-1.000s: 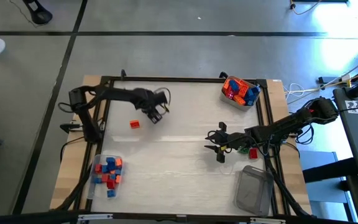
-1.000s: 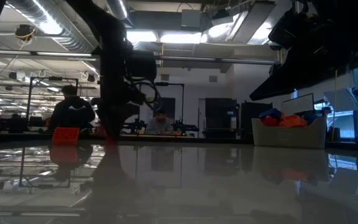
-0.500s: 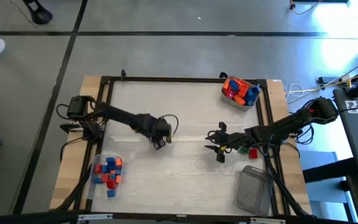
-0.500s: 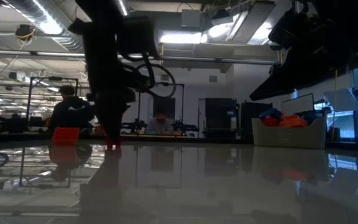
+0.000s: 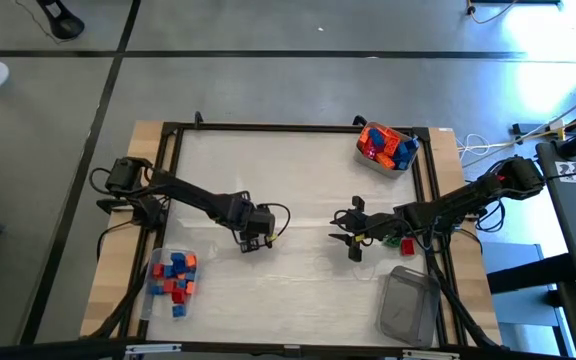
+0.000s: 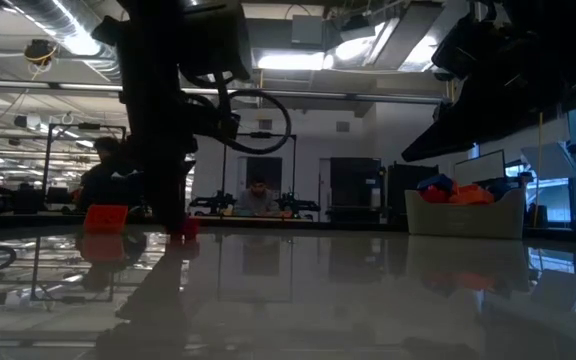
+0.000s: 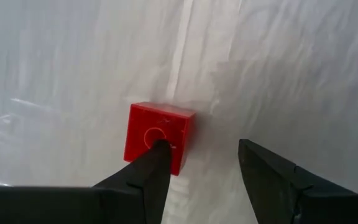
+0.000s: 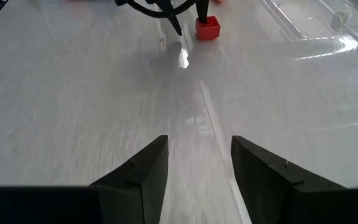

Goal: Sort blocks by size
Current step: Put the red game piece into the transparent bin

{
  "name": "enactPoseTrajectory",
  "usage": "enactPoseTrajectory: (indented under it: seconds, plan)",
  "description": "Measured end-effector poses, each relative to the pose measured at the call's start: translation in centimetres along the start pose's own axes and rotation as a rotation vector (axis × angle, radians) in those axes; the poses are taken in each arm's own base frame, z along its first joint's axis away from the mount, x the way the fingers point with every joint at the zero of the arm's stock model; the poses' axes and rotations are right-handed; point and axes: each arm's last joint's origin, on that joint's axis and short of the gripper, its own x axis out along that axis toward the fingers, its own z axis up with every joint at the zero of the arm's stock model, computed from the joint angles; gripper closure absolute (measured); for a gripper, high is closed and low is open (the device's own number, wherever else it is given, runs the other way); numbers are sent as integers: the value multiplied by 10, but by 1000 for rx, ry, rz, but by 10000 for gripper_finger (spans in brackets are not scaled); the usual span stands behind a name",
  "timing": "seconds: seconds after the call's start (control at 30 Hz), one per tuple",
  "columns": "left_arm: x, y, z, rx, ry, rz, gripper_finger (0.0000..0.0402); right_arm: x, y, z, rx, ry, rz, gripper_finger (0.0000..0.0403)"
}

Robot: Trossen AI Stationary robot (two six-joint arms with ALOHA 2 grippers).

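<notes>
The left end effector (image 5: 255, 238) is lowered over the middle of the tabletop (image 5: 298, 170), its fingers (image 7: 151, 171) spread, with nothing gripped. A small red block (image 7: 158, 137) lies on the surface just beside one fingertip, outside the gap. The right end effector (image 5: 351, 232) is held open and empty right of centre. More blocks are kept in a tub (image 5: 172, 282) near the front left corner (red and blue ones), and others in a tub (image 5: 386, 147) at the far right corner.
</notes>
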Motion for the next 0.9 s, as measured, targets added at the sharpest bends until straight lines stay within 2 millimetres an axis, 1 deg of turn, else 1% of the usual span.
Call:
enactPoseTrajectory:
  seconds: [0.1, 0.2, 0.37, 0.53, 0.63, 0.7, 0.77, 0.9]
  plan:
    - [-1, 0, 1, 4, 0, 0, 212, 0, 0, 0, 0, 0, 0, 227]
    - [-5, 0, 6, 21, 3, -12, 189, 0, 0, 0, 0, 0, 0, 227]
    - [-26, -1, 20, 43, -19, -22, 168, 0, 0, 0, 0, 0, 0, 227]
    - [-44, 0, 24, 136, -91, -29, 164, 0, 0, 0, 0, 1, 2, 227]
    - [-44, 3, 24, 208, -88, -15, 164, 0, 0, 0, 0, 2, 3, 227]
    - [-40, 6, 24, 248, -84, -8, 164, 0, 0, 0, 1, 3, 5, 227]
    - [-33, 12, 23, 264, -89, -11, 164, 0, 0, 0, 3, 4, 11, 227]
    - [-16, 28, 18, 242, -45, 4, 164, 0, 1, 0, 3, 6, 19, 227]
